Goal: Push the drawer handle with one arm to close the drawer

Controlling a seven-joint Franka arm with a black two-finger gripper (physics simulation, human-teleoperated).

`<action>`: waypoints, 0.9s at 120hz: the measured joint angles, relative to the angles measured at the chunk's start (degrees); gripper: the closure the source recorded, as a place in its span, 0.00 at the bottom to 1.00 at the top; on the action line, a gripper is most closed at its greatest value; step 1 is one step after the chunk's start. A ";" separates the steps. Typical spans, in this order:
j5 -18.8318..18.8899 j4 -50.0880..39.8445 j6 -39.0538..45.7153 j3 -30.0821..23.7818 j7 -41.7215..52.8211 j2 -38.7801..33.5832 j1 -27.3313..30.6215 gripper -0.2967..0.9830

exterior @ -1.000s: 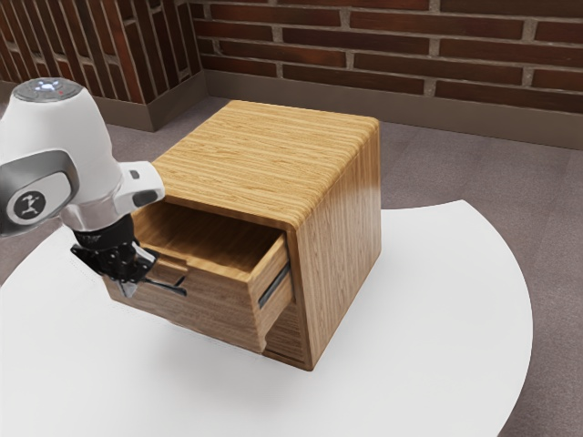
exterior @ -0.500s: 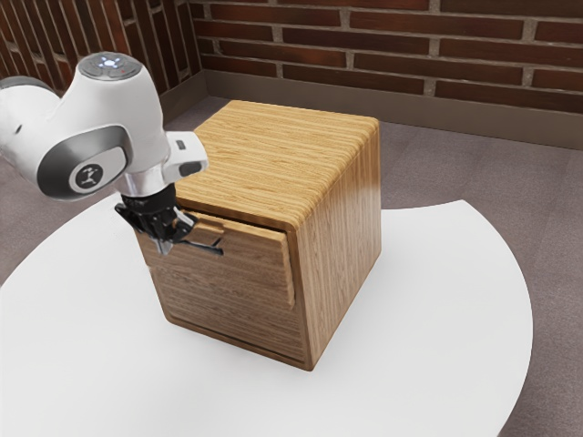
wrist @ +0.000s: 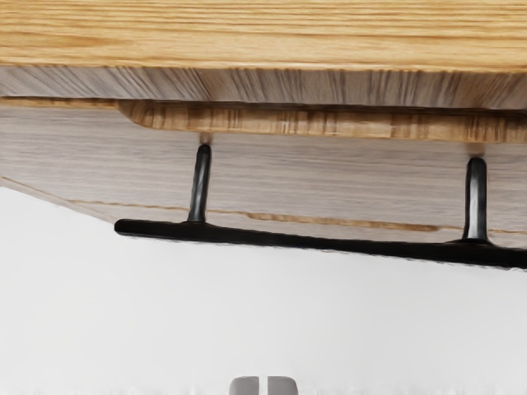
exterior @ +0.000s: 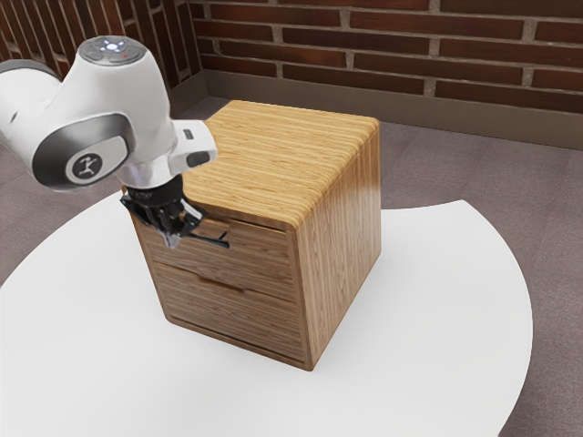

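From where I stand the job looks all but finished. The top drawer (exterior: 264, 254) sits level with the front of the wooden cabinet (exterior: 342, 228), with only a thin dark seam under the cabinet's top edge, and the lower drawer (exterior: 214, 305) lies flat beneath it. The black handle (exterior: 215, 241) juts out from the cabinet's upper front, above the white desk (exterior: 446, 337). The fingers (exterior: 171, 240) are together, just a sliver between them, with nothing clamped; they hang at the cabinet's front beside the handle — whether they touch it, I can't tell.

A second ago the drawer stood well out from the cabinet, its inside showing; half a second ago its front still stuck out a little. Now that lip is gone, and the arm (exterior: 123, 118) has followed in toward the cabinet. I'd say all that's left is backing away — gently, without snagging the handle.
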 joint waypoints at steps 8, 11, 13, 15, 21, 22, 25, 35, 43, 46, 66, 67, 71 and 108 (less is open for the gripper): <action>-0.29 0.69 -2.31 0.06 -0.45 -2.08 -1.64 0.85; -0.36 1.30 -3.29 0.04 -0.60 -2.53 -2.06 0.85; -0.36 1.97 -3.95 0.05 -0.65 -2.70 -2.27 0.85; -0.34 2.67 -4.55 0.06 -0.67 -2.80 -2.43 0.85; -0.15 5.15 -6.14 0.19 -0.54 -2.80 -2.50 0.85; -0.13 5.60 -6.38 0.23 -0.49 -2.79 -2.45 0.85; -0.04 6.91 -7.07 0.53 -0.29 -2.68 -2.22 0.85; 0.16 11.09 -8.95 3.40 1.04 -1.01 -1.56 0.85; 0.98 15.17 -10.10 6.31 2.75 1.53 -1.42 0.85; 1.27 17.21 -10.53 7.65 3.54 2.94 -1.46 0.85; 2.17 27.36 -12.90 12.15 9.43 10.64 -1.51 0.82; 2.19 27.74 -13.03 12.20 9.72 10.85 -1.52 0.81; 2.17 28.82 -13.55 12.41 10.85 11.43 -1.56 0.75; 2.46 31.83 -18.79 12.36 17.47 12.15 -2.82 0.36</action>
